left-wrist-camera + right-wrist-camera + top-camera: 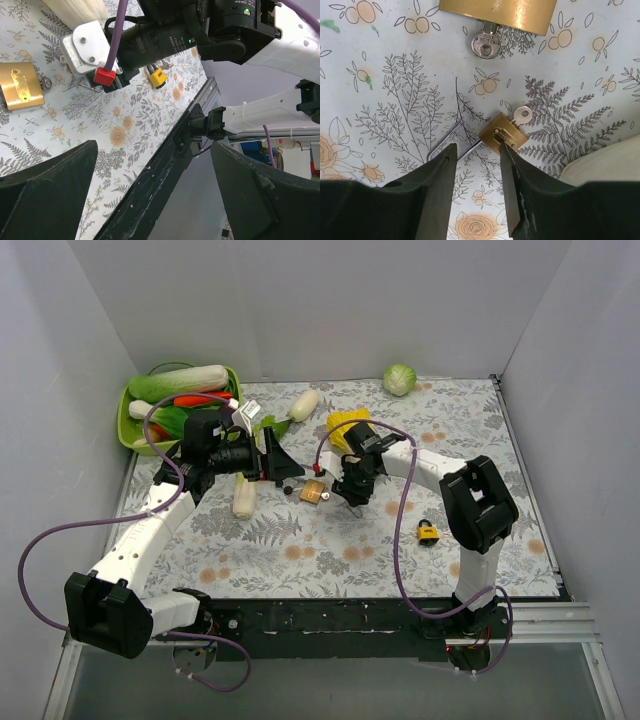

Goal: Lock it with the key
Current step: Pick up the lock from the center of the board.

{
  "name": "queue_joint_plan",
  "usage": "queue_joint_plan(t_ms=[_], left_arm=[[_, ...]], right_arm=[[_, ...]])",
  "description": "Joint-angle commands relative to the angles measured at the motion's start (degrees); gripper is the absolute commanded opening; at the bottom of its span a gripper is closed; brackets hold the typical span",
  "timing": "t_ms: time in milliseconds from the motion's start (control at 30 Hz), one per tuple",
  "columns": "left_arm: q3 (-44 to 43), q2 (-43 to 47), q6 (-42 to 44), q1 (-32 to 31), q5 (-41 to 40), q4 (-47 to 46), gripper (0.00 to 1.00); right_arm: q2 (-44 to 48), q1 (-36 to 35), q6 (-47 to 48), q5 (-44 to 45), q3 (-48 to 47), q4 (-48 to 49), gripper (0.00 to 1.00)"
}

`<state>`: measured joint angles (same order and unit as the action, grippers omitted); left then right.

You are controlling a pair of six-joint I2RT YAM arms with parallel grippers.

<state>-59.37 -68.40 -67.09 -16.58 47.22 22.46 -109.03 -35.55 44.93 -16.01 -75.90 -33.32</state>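
Note:
A small brass padlock [502, 137] lies on the floral mat with its shackle [445, 142] swung open and a silver key [522, 115] in it. My right gripper [476, 150] is open and low over it. The fingers straddle the shackle leg and the right finger's tip is at the lock body. A larger brass padlock [497, 12] with its own key [486, 44] lies just beyond, and also shows in the top view [313, 491] and left wrist view [20, 85]. My left gripper [152, 150] is wide open and empty, beside the larger padlock [285, 468].
A yellow padlock [429, 532] lies right of the right gripper. A white radish [243, 498] lies under the left arm. A green basket [135, 420] of vegetables stands far left, a cabbage [400, 379] at the back, a yellow item [347, 426] behind the right gripper. White walls enclose the table.

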Motion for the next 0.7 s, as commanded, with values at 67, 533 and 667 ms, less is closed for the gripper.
queue_joint_plan(t_ms=[67,533,667], left_arm=[[0.5,1.8,0.6,0.5,0.7,0.0,0.98],[1.5,2.1,-0.2,0.8,0.4,-0.7,0.98],[1.9,2.2,-0.6,1.0,0.4,-0.9,0.98]], right_arm=[[0.4,1.4,-6.2,0.8,-5.4,-1.2,0.54],[-3.2,1.4,-27.9,9.2,-7.5,-1.8,0.59],[-3.3,0.6,-29.9,11.6,-6.5,-0.3,0.6]])
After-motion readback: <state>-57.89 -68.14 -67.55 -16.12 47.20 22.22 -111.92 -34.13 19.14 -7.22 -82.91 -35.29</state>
